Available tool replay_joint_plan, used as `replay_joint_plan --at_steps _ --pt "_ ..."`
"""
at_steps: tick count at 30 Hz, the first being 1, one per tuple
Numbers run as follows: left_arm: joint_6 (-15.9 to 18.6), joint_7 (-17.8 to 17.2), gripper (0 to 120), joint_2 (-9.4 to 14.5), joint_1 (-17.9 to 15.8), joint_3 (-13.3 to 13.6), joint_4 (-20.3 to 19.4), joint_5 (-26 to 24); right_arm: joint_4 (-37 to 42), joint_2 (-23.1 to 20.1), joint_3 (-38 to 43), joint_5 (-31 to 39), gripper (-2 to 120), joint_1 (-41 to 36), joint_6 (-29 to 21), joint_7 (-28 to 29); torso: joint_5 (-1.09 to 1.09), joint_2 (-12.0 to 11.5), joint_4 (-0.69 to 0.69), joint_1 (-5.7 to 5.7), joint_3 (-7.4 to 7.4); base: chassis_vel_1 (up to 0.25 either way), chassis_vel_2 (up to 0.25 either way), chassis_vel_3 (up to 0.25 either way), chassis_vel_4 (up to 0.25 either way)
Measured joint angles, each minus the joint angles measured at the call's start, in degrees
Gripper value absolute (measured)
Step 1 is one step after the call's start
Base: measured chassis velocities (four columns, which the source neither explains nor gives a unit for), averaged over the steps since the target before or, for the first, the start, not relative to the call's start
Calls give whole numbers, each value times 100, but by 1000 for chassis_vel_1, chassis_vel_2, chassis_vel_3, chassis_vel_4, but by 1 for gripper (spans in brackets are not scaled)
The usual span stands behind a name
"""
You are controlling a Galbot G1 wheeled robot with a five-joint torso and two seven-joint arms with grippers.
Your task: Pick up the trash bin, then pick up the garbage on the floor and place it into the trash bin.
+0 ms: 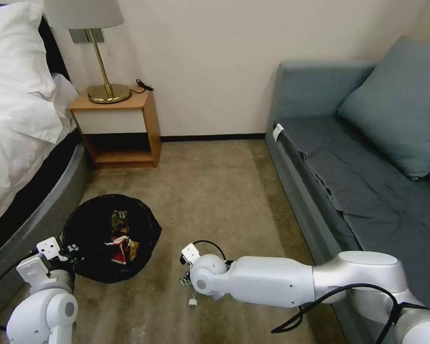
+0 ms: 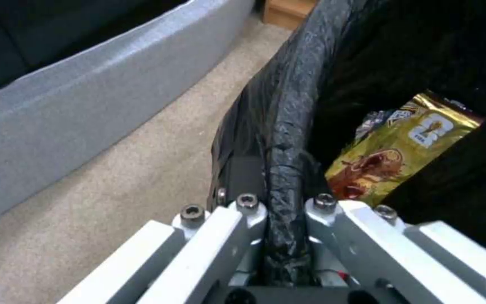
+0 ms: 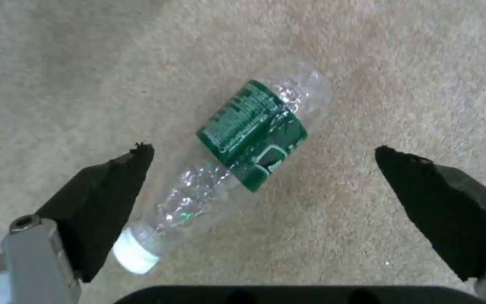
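The trash bin (image 1: 88, 229), lined with a crinkly black bag, is held above the carpet beside the bed. My left gripper (image 1: 66, 249) is shut on its near rim (image 2: 282, 169). A gold-brown wrapper (image 2: 400, 152) and a red-white wrapper (image 1: 122, 249) lie inside the bin. In the right wrist view a clear bottle (image 3: 237, 156) with a green label and white cap lies on the carpet. My right gripper (image 3: 263, 150) hangs open just above it, one black fingertip (image 3: 119, 181) on each side, not touching. In the head view the bottle's cap (image 1: 192, 302) peeks out under the right wrist.
A bed (image 1: 14, 119) with a grey base runs along the left. A wooden nightstand (image 1: 117, 126) with a brass lamp (image 1: 102, 71) stands at the wall. A grey-blue sofa (image 1: 368, 167) fills the right side. Bare carpet (image 1: 215, 191) lies between them.
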Motion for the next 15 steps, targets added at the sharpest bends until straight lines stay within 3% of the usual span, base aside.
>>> replay_joint_plan --at_steps 15 --pt "-25 6 2 17 5 12 69 4 -1079 329 -131 -474 100 -270 240 -567 0 0 0 0 0 0 0 0 0"
